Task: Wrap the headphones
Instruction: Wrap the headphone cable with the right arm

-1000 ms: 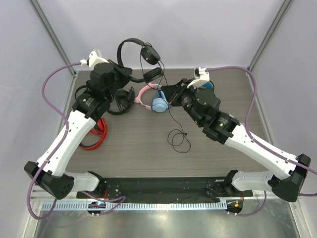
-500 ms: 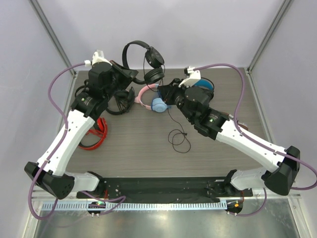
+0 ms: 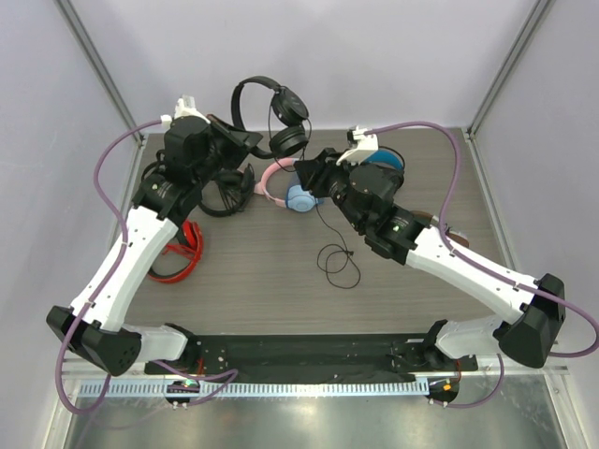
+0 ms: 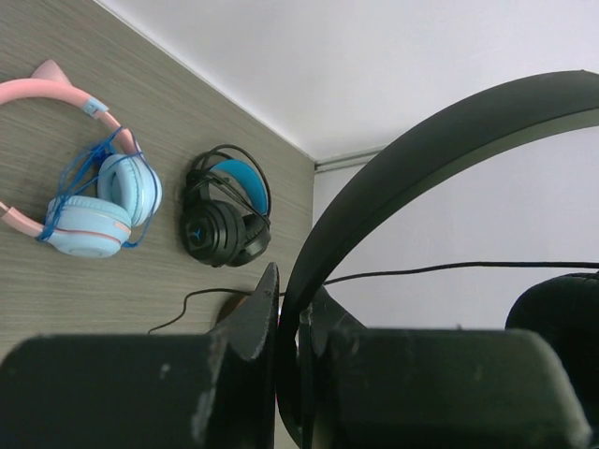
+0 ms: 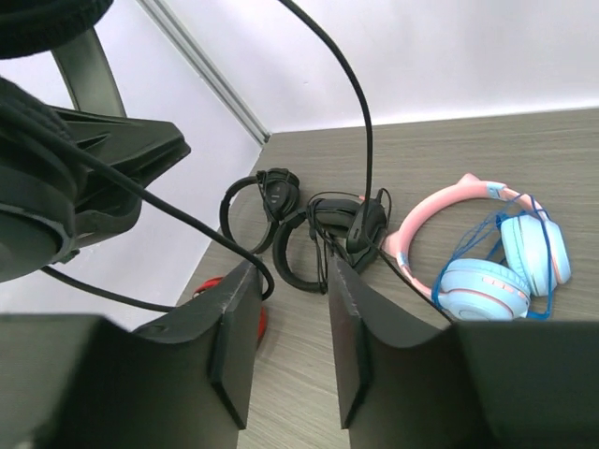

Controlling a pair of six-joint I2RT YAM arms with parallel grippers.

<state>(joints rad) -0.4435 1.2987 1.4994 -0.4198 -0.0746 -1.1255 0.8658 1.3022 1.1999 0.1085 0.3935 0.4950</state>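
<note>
The slim black headphones (image 3: 271, 98) hang in the air at the back of the table, their thin headband (image 4: 421, 150) pinched edge-on in my left gripper (image 4: 290, 309), which is shut on it. Both earcups (image 3: 290, 140) dangle to the right of that gripper (image 3: 245, 142). The long thin cable (image 3: 323, 220) drops from them to a loose loop on the table (image 3: 339, 267). My right gripper (image 5: 292, 281) is open just below the earcups. The cable (image 5: 187, 220) curls past the tip of its left finger (image 5: 245, 309), and nothing sits between the fingers.
Pink-and-blue headphones (image 3: 285, 187) lie just under my right gripper (image 3: 307, 173). A bulky black pair with blue lining (image 3: 386, 164) lies behind the right arm. Black headsets (image 3: 225, 192) and a red pair (image 3: 180, 254) lie by the left arm. Frame posts stand at both back corners.
My right gripper's fingers have spread apart and the arm has shifted inwards a little, their tips staying almost in place. The left gripper carried the headphones slightly right, then held still.
</note>
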